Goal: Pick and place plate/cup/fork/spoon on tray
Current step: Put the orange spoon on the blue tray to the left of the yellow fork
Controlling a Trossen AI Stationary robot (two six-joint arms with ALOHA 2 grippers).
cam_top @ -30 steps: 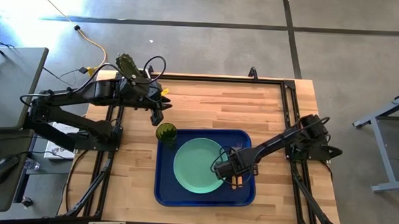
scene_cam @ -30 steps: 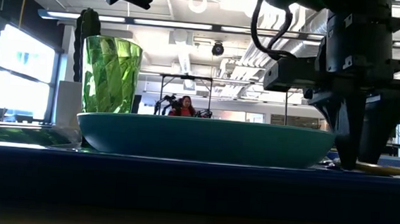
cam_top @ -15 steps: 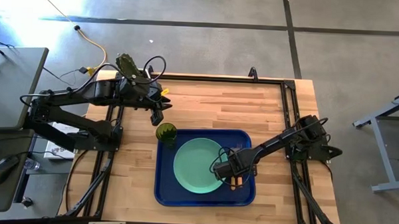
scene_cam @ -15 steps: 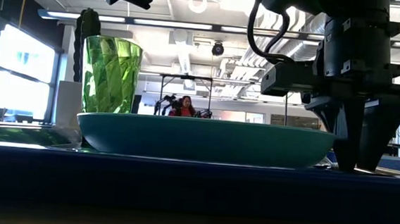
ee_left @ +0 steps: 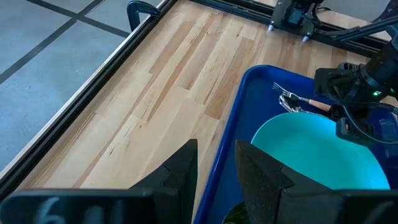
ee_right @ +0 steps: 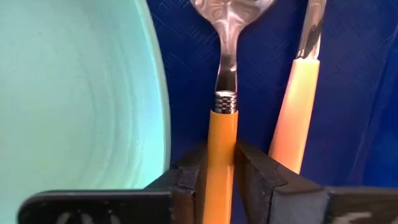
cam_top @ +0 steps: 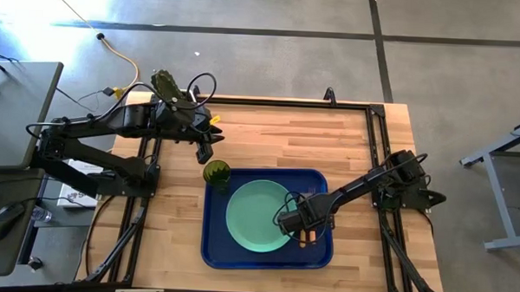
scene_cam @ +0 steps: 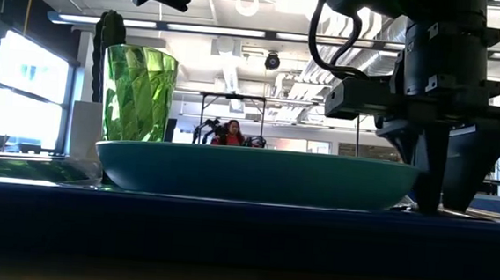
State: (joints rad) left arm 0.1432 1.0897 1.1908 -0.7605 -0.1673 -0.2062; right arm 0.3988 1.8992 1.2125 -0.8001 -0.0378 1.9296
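Overhead light: the wooden table (cam_top: 330, 140) is lit evenly and brightly; a glare patch is seen on the floor at 11 o'clock.
Backlight: in the low view the plate (scene_cam: 256, 174) and the right gripper (scene_cam: 439, 206) are rendered dark against bright ceiling lamps.
Translucence: the cup (scene_cam: 139, 92) is lit through from behind.
Glare: highlights are seen on the spoon (ee_right: 225, 56) bowl.
Blur: the nearest fingers (ee_right: 186, 180) are softened.
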